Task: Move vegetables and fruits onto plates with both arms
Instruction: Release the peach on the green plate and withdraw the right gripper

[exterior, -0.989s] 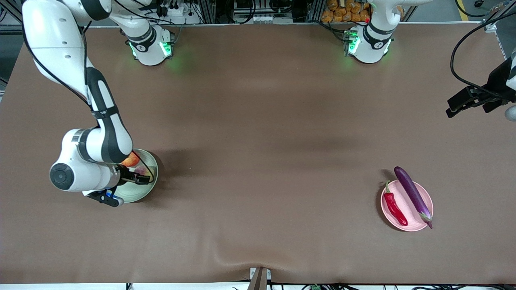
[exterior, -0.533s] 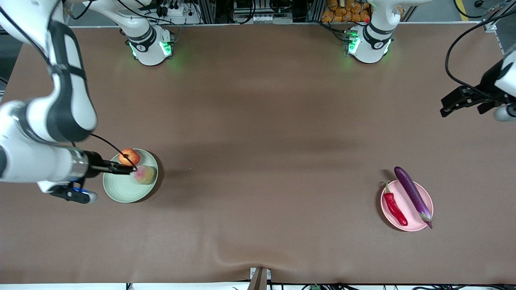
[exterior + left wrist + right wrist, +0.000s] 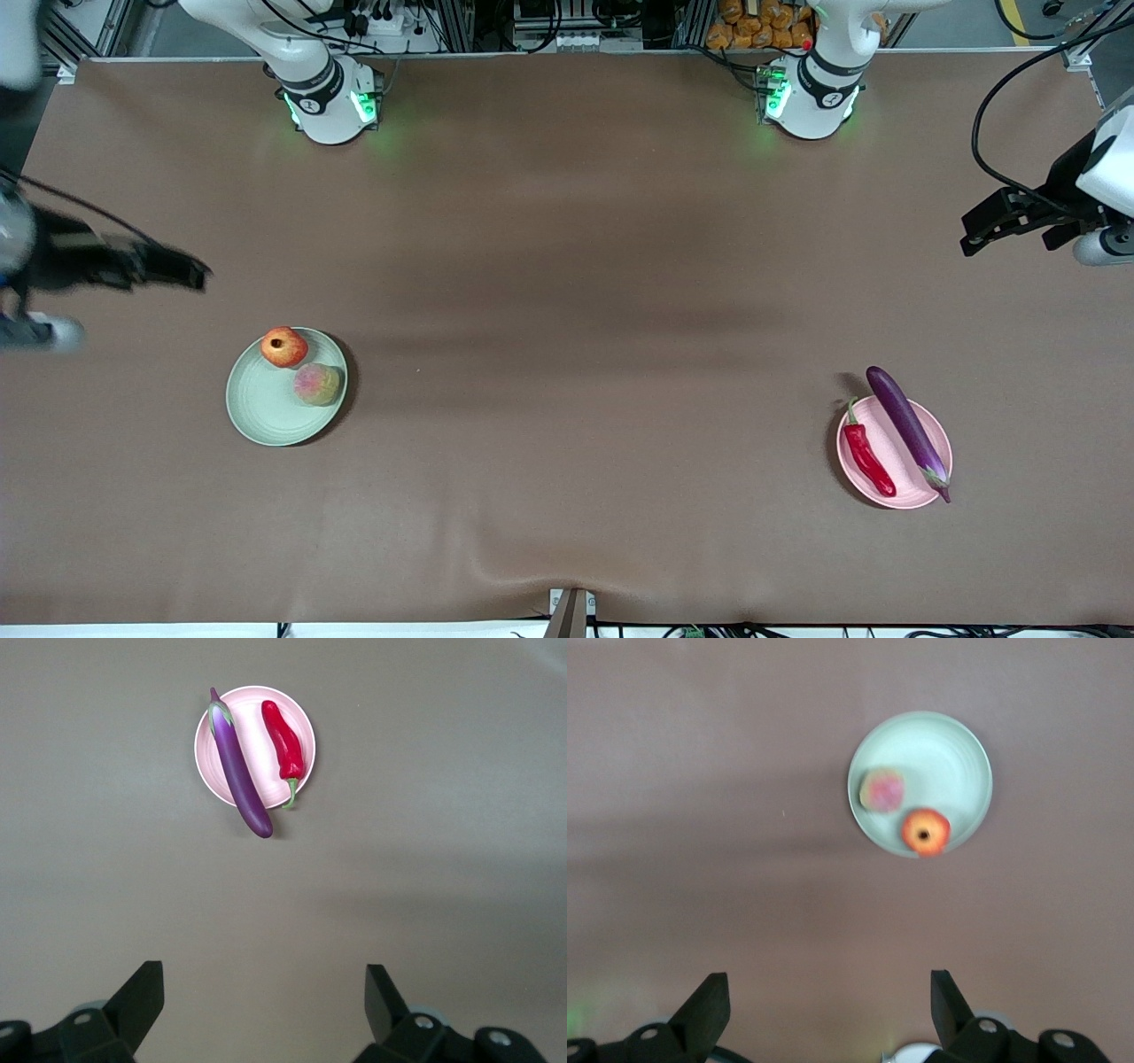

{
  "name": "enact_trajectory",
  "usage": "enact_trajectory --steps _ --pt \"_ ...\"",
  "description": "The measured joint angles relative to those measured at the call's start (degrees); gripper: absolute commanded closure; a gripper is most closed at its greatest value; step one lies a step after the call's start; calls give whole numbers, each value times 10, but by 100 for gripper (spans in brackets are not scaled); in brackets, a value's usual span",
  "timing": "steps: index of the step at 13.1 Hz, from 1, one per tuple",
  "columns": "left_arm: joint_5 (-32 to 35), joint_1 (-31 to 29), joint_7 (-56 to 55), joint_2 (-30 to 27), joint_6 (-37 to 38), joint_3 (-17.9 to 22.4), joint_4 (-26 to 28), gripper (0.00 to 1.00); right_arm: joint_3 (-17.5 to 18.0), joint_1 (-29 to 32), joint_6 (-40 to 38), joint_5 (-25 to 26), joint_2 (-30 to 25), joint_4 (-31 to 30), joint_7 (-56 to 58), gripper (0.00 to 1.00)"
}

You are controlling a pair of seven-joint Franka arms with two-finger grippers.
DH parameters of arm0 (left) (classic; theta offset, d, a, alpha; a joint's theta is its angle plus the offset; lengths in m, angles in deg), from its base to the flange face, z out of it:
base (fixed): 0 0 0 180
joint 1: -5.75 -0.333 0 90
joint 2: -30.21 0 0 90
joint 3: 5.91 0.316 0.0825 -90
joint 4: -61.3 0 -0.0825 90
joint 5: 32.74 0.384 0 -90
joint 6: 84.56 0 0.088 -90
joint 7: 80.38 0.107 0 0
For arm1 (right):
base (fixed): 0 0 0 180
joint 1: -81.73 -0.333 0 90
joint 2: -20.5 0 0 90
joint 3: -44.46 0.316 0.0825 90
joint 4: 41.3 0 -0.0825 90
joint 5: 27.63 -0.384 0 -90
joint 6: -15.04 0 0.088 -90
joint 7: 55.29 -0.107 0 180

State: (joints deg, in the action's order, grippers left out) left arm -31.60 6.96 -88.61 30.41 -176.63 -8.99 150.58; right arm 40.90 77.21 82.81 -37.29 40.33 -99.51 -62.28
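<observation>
A pale green plate (image 3: 266, 409) (image 3: 948, 753) holds a red pomegranate-like fruit (image 3: 283, 346) (image 3: 925, 831) and a yellowish-pink peach (image 3: 316, 384) (image 3: 882, 790). Toward the left arm's end, a pale pink plate (image 3: 886, 439) (image 3: 299, 716) carries a red chili pepper (image 3: 868, 455) (image 3: 283, 746) and a purple eggplant (image 3: 907, 427) (image 3: 237, 771) that overhangs its rim. My right gripper (image 3: 182, 270) (image 3: 828, 988) hangs open and empty high over the table's edge at the right arm's end. My left gripper (image 3: 979, 232) (image 3: 264, 983) is open and empty, raised at the other end.
The brown table cover (image 3: 567, 310) lies bare between the plates. Both arm bases (image 3: 330, 105) (image 3: 811, 97) glow green along the table's edge farthest from the camera. A small bracket (image 3: 571, 611) sits at the nearest edge.
My right arm has lifted away from the green plate and swung out to the table's end, uncovering both fruits. My left gripper has drifted slightly.
</observation>
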Motion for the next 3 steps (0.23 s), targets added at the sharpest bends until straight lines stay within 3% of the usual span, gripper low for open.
enact_trajectory --steps 3 --pt "0 0 0 -1 0 1 -1 0 51 45 -18 22 -60 -14 2 0"
